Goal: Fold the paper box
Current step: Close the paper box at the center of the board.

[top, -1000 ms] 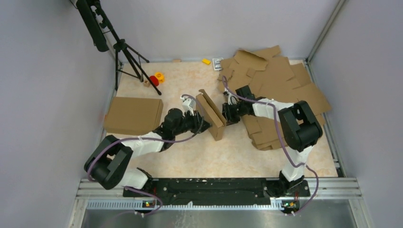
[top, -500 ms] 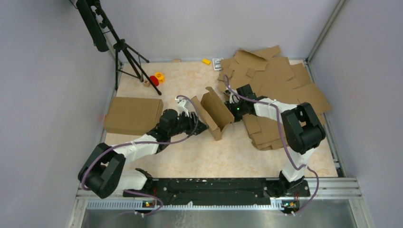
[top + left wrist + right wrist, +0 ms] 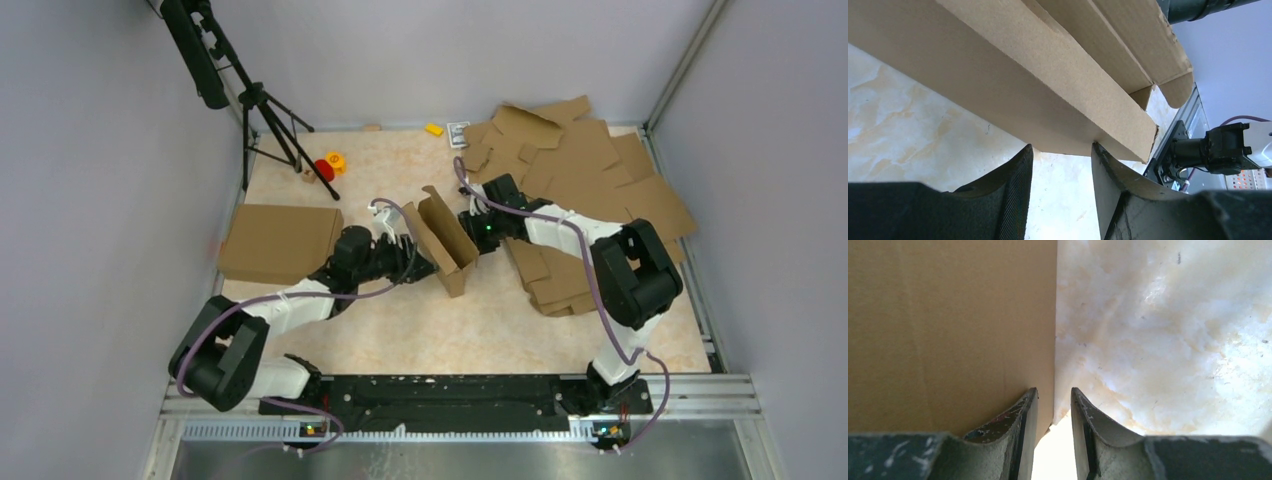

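Observation:
The paper box (image 3: 447, 238) is a partly folded brown cardboard shell, standing tilted on the table between my two arms with its hollow side toward the right. My left gripper (image 3: 424, 262) sits at the box's left side. In the left wrist view its jaws (image 3: 1062, 146) stand open, both tips touching the underside of the box's long wall (image 3: 1048, 75), with only table between them. My right gripper (image 3: 468, 228) is at the box's upper right rim. In the right wrist view its jaws (image 3: 1053, 390) are narrowly apart, the edge of a box panel (image 3: 948, 330) showing just beyond the gap.
A closed brown box (image 3: 280, 242) lies at the left. A pile of flat cardboard blanks (image 3: 580, 170) covers the back right, under my right arm. A black tripod (image 3: 270, 120) stands at the back left, with small red (image 3: 325, 168) and yellow (image 3: 336, 159) pieces beside it.
My left gripper has opened and drawn slightly back from the box. The box has spread open and leans more. My right gripper has turned a little at the rim.

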Available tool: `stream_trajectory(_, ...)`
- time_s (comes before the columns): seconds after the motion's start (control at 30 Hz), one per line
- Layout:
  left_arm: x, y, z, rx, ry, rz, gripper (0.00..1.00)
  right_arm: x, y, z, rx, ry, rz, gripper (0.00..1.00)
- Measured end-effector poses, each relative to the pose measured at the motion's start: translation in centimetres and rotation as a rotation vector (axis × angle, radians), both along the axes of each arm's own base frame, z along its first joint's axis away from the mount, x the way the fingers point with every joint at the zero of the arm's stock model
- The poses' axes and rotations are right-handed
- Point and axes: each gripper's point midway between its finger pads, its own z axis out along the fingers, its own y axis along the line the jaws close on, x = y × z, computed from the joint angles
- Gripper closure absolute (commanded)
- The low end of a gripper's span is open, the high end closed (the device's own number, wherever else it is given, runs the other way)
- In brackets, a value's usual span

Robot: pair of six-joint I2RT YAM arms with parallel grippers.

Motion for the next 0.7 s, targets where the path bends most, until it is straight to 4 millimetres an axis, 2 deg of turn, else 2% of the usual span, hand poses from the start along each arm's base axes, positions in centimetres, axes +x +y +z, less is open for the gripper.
stream_trajectory(0.2, -0.1, -0.4, 0.5, -0.015, 0.002, -0.020, 0.51, -0.5, 1.1, 1.1, -0.035, -0.049, 0.039, 0.69)
stream_trajectory(0.4, 0.0, -0.7, 1.0, -0.025, 0.002, -0.037, 0.48, -1.1, 1.4, 1.3, -0.064, -0.066, 0.065, 0.69)
stream_trajectory(0.5, -0.2, -0.7, 0.8, -0.020, 0.011, -0.039, 0.47, -1.1, 1.4, 1.2, -0.074, -0.077, 0.075, 0.68)
stream_trajectory(0.6, -0.4, -0.5, 0.4, -0.008, 0.031, -0.038, 0.56, -1.1, 1.5, 1.2, -0.091, -0.093, 0.088, 0.69)
stream_trajectory(0.7, -0.5, -0.3, -0.1, -0.013, 0.044, -0.020, 0.52, -0.4, 1.7, 1.7, -0.119, -0.118, 0.083, 0.70)
